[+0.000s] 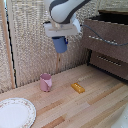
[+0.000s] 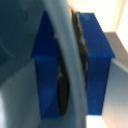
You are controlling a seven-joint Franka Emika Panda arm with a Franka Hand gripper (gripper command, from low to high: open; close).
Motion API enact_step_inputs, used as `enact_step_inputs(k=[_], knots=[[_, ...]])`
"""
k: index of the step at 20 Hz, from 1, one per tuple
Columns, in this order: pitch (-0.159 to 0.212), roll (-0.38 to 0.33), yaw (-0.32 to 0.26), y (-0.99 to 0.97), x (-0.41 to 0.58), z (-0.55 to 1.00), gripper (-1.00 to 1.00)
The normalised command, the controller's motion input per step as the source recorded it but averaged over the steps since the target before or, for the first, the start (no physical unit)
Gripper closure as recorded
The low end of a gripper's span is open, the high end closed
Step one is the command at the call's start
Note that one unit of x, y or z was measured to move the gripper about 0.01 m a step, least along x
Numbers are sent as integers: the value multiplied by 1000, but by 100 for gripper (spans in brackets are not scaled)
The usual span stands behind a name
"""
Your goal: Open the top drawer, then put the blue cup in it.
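The blue cup (image 1: 60, 45) hangs in the air, well above the wooden table, with my gripper (image 1: 60, 38) shut on its rim. In the wrist view the cup's wall (image 2: 65, 45) runs blurred between two blue finger pads (image 2: 47, 65), and my gripper (image 2: 70, 65) is clamped on it. The top drawer (image 1: 106, 34) is at the exterior view's right. Its dark-brown front with a thin silver bar handle (image 1: 102, 40) stands out from the cabinet, pulled open. The cup is to the left of the drawer and at about its height.
A pink cup (image 1: 45, 82) stands on the table below and left of the gripper. A yellow block (image 1: 77, 88) lies near the table's middle. A patterned white plate (image 1: 15, 112) sits at the front left. The lower drawer (image 1: 108, 61) is shut. A woven screen stands behind.
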Motion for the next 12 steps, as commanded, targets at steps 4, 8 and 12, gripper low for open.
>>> enact_step_inputs(k=[4, 8, 12], knots=[[51, -35, -295, -86, 194, 916, 100], [16, -38, -278, -83, 191, 917, 100], [14, -17, -235, -188, 249, 973, 100]])
